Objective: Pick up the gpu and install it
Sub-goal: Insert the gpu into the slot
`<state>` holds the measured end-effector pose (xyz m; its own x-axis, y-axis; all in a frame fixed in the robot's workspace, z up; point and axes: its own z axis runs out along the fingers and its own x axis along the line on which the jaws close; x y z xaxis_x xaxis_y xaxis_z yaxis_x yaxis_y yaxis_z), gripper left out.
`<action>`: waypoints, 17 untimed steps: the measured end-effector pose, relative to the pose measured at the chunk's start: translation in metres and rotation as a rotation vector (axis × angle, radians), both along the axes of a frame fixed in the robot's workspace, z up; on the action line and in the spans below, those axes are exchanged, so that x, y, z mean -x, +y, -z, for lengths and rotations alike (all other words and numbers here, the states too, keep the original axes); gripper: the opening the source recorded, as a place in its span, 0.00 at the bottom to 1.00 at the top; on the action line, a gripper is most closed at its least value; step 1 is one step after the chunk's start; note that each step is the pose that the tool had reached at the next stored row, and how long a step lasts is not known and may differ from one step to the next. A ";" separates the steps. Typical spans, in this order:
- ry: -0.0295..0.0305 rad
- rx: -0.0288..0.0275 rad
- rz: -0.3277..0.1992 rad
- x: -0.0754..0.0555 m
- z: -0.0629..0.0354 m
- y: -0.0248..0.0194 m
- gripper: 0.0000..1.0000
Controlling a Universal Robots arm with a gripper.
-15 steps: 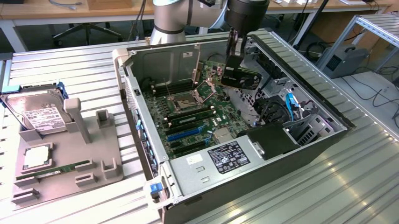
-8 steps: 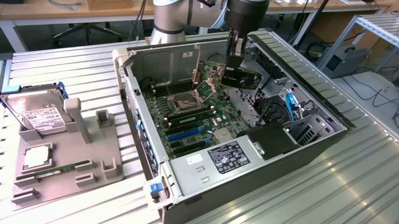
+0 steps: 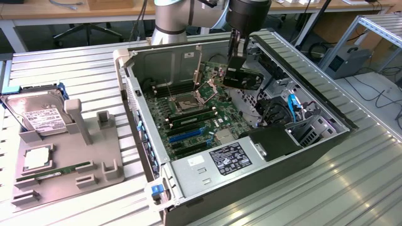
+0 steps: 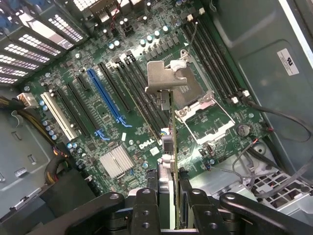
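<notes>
**GPU held over the open case**

The gpu (image 4: 169,142) (image 3: 244,78) hung edge-on in the hand (image 4: 171,198) (image 3: 237,63), above the motherboard (image 4: 122,122) inside the case (image 3: 301,155) and not seated in any slot. Its silver bracket (image 4: 165,77) was at the end far from the hand. The hand was partly closed, its fingers (image 4: 146,205) clamped on the card's two faces. On the board lay a blue slot (image 4: 105,95) and the CPU socket (image 4: 200,110). On the bench (image 3: 63,70), at the exterior view's left, a grey tray (image 3: 63,188) carried a hard drive (image 3: 37,115) and a RAM stick (image 3: 63,170).

Room is free around the gpu (image 4: 165,78) above the motherboard (image 4: 142,145); cables (image 3: 276,113) line one side.
</notes>
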<state>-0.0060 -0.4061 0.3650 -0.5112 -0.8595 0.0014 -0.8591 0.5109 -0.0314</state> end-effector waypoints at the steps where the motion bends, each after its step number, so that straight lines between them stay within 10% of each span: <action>1: 0.0000 0.0002 -0.001 0.000 0.0000 0.0000 0.27; 17: 0.0000 0.0041 -0.026 0.000 0.0005 0.0000 0.27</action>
